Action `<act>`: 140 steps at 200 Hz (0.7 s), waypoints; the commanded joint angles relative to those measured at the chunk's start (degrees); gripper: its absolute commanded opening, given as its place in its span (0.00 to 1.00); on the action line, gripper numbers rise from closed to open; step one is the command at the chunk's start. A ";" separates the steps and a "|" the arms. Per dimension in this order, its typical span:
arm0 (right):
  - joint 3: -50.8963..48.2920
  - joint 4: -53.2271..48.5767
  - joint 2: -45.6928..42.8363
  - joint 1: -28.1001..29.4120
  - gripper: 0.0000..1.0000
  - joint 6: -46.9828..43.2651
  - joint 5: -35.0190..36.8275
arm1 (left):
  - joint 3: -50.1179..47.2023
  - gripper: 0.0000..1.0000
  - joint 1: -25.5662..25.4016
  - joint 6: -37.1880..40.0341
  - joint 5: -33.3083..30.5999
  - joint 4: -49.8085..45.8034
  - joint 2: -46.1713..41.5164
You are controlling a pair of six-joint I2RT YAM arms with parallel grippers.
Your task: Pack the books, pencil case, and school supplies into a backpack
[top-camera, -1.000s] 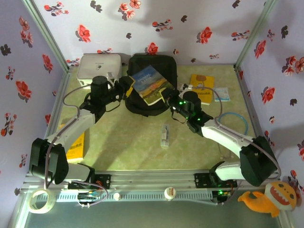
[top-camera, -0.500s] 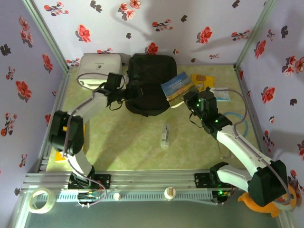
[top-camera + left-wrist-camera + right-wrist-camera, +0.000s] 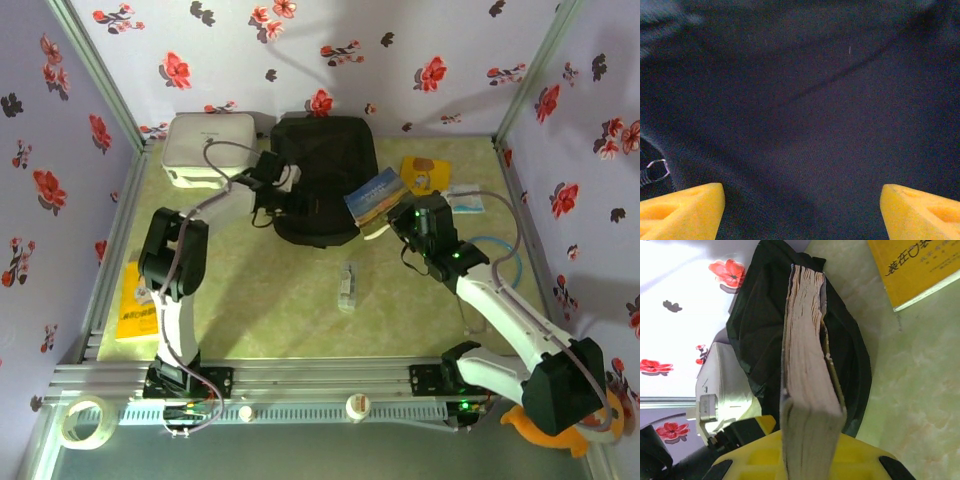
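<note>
Backpack (image 3: 322, 175) lies flat at the far middle of your table (image 3: 270, 290), black and soft, with the white box (image 3: 208, 148) just beside it on the left. Your right tool (image 3: 392, 216) is clamped on the blue book (image 3: 375, 197) and holds it off the table, tilted, at the backpack's right edge. From the right wrist you see that book edge-on, its pages between the yellow fingers (image 3: 760, 452), with the black fabric behind it. The yellow book (image 3: 425, 173) lies flat on the table to the right of the backpack, apart from the blue one, and a small white-blue packet (image 3: 466, 200) lies just beside it on the right. Your left tool (image 3: 274, 180) is at the backpack's left edge, close over the fabric. From the left wrist its two yellow fingers (image 3: 682, 210) stand wide apart with nothing between them but the dark cloth below. A small clear item (image 3: 347, 287) lies alone in the middle of the table, well apart from both tools.
</note>
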 commanded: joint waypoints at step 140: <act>0.44 -13.97 -12.42 -9.53 0.02 -5.56 4.89 | 15.65 0.69 -10.74 31.21 7.81 -23.23 1.90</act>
